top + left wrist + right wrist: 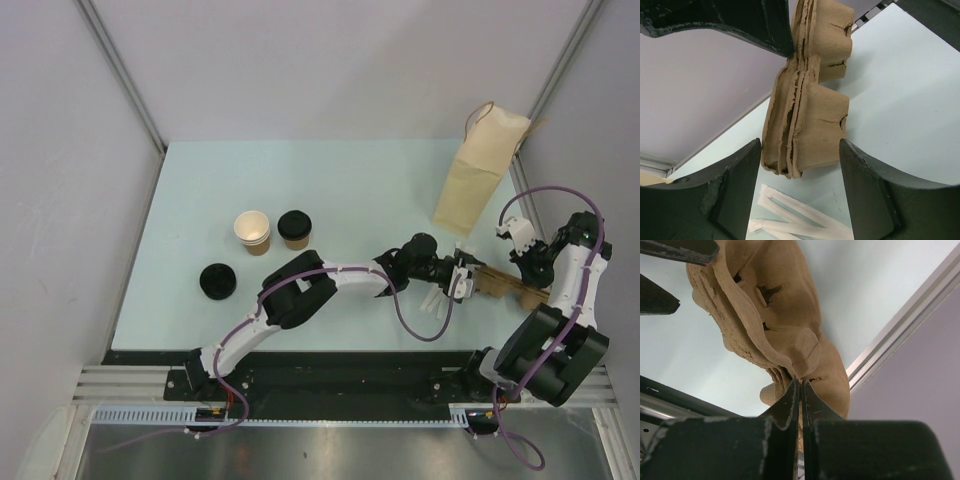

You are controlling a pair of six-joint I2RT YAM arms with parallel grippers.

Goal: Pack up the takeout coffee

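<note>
From the overhead camera I see the tall tan paper bag (478, 175) standing upright at the far right of the pale table (350, 180). Well left of the bag, side by side, sit the open kraft-paper cup (252, 230), white inside, and the lidded kraft-paper cup (294, 227) with its round black plastic top. A loose black lid (217, 281) lies further left still. Just nearer me than the bag, a brown moulded-pulp cup tray (500, 285) stands on edge between both arms, and thin white paper-wrapped sticks (435, 305) lie beside it.

On the left wrist camera, my left tool (800, 150) stands wide, one finger on each side of the tray's layered edge. I cannot tell whether either finger touches it.

On the right wrist camera, my right tool (800, 385) is pinched narrow on the tray's thin rim.
</note>
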